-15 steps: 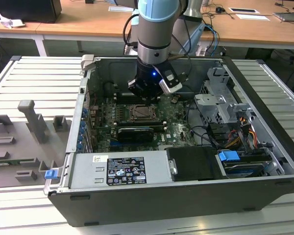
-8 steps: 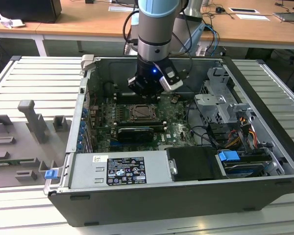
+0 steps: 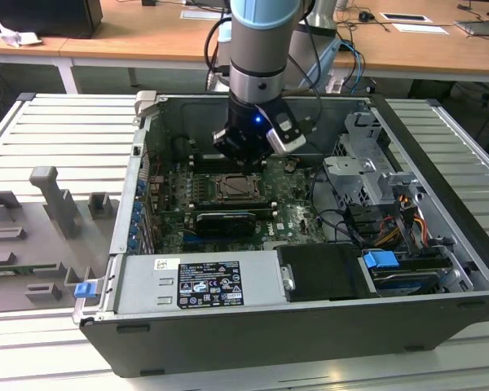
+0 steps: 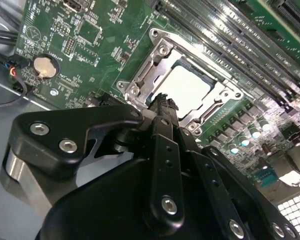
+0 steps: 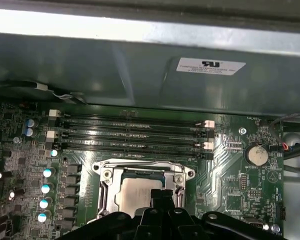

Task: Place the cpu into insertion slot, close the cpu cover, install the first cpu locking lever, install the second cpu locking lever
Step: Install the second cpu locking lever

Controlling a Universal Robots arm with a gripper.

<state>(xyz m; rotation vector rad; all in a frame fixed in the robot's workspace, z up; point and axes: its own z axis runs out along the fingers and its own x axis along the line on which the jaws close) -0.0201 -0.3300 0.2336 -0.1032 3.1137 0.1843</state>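
The cpu [image 4: 190, 87] lies flat in the insertion slot [image 3: 236, 189] on the green board, its pale metal top showing in both wrist views [image 5: 135, 192]. The cpu cover [image 4: 157, 50] is down around it, framing the chip [image 5: 106, 181]. My gripper [image 4: 162, 101] hangs just above the socket's edge, shut with its black fingertips together and nothing between them [image 5: 162, 196]. In the exterior view the gripper [image 3: 246, 160] sits low inside the case, directly over the socket. Whether the locking levers are latched I cannot tell.
Long black memory slots [image 5: 135, 132] run beside the socket. A coin battery [image 5: 255, 154] and cables [image 3: 342, 220] lie nearby. The open computer case [image 3: 440, 204] walls surround the board, with a drive cage [image 3: 367, 167] on the exterior view's right and a power supply [image 3: 204, 281] in front.
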